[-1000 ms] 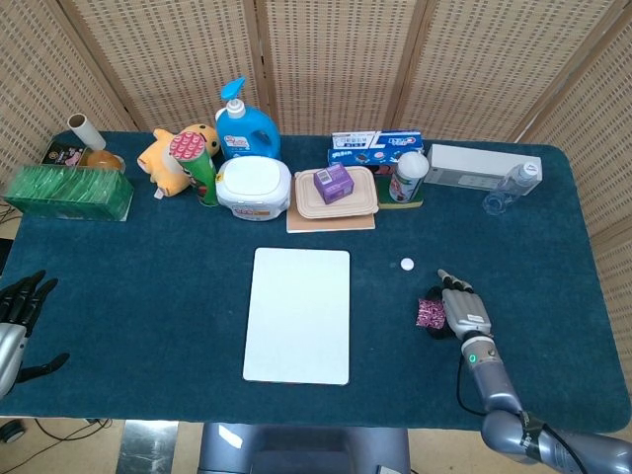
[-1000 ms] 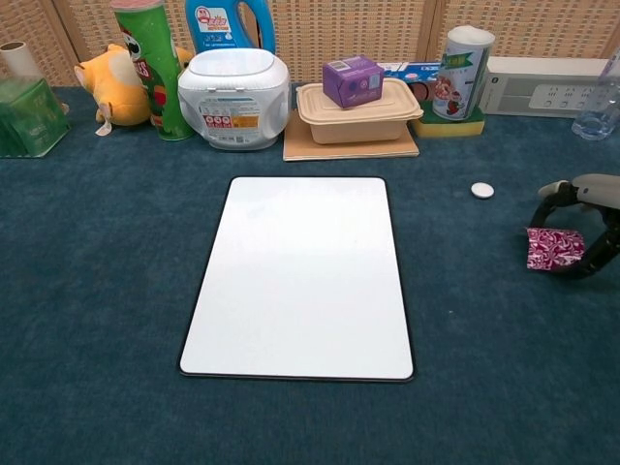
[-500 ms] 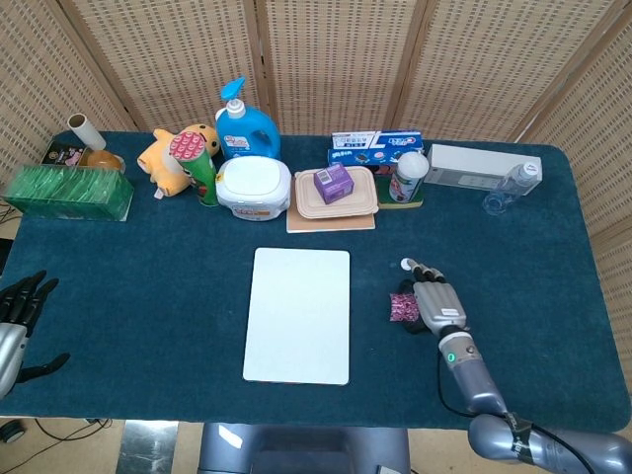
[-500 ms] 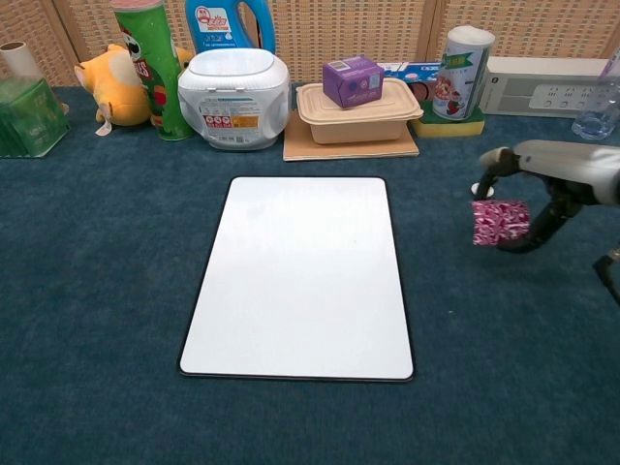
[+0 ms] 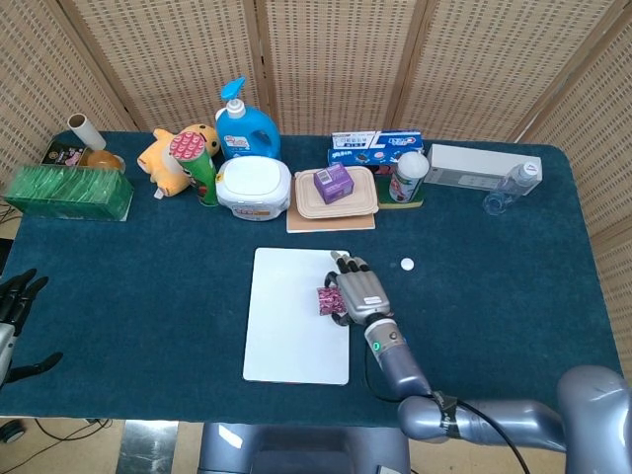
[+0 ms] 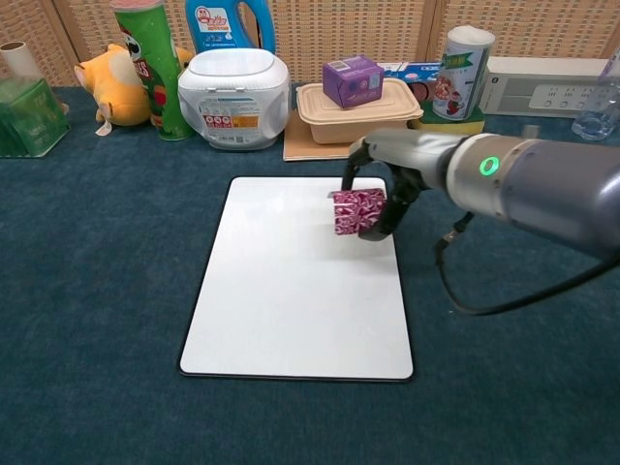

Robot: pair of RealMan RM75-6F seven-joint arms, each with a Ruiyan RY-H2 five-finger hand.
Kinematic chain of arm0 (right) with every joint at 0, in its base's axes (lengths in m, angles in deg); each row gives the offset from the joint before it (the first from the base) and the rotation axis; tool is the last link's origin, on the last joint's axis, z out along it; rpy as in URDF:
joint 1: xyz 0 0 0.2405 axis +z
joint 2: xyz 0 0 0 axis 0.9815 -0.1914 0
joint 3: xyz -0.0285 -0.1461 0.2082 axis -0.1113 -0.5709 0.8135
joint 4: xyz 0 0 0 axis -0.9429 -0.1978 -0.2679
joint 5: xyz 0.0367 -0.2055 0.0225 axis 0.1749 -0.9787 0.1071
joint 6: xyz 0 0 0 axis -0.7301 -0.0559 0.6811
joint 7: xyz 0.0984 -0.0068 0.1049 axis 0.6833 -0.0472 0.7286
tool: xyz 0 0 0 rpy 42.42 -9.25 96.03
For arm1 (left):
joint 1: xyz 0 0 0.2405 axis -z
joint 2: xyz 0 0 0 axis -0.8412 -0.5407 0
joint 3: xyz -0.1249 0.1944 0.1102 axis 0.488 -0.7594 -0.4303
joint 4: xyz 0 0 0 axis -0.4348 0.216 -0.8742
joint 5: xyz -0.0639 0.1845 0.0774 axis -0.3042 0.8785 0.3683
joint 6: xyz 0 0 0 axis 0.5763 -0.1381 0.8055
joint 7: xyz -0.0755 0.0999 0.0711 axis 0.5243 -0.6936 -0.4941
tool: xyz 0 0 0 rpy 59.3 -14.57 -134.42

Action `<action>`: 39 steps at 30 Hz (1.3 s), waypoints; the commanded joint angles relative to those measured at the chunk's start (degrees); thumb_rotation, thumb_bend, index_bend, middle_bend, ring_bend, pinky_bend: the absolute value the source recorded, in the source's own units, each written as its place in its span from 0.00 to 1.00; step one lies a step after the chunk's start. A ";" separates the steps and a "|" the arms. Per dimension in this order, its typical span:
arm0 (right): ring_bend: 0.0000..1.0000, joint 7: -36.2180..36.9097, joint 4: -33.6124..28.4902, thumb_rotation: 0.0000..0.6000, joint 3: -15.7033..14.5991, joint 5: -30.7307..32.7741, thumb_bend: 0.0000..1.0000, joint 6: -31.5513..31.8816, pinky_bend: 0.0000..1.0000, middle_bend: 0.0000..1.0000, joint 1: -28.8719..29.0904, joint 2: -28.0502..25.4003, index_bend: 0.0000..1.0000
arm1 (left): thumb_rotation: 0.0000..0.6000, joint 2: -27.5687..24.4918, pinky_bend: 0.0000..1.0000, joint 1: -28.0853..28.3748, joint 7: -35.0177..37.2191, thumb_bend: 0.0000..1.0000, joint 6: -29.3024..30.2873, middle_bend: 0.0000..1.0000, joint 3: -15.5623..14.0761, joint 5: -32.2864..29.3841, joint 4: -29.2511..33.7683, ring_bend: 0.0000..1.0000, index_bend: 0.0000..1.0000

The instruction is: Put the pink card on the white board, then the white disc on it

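Right hand (image 6: 387,179) pinches the pink card (image 6: 358,211) upright above the right edge of the white board (image 6: 291,291); released on edge, it could tip off onto the tabletop (image 6: 97,291) beside it.

Head view looks steeply down; chest view low, closer, sharing the white board (image 5: 297,314).

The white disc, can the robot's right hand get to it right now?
Probably not just yet. The right hand is holding the pink card over the white board, so it is busy. The white disc lies alone on bare cloth just beside that hand, with nothing around it, so the way looks free afterwards.
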State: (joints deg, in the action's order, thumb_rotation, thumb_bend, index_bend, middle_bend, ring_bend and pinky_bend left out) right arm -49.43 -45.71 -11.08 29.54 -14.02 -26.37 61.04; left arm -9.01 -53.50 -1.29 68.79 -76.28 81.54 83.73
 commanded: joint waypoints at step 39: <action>0.00 6.70 9.27 1.00 -4.38 -6.75 0.24 -3.64 0.09 0.02 -1.58 -8.17 0.24 | 1.00 -0.30 0.07 -0.75 1.84 0.08 1.69 0.00 -0.45 1.51 -0.85 0.00 0.00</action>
State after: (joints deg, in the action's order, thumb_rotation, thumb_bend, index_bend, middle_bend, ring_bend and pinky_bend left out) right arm -46.11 -38.98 -14.34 25.44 -15.36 -25.93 55.00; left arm -9.39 -54.21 0.66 70.42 -76.72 83.01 82.84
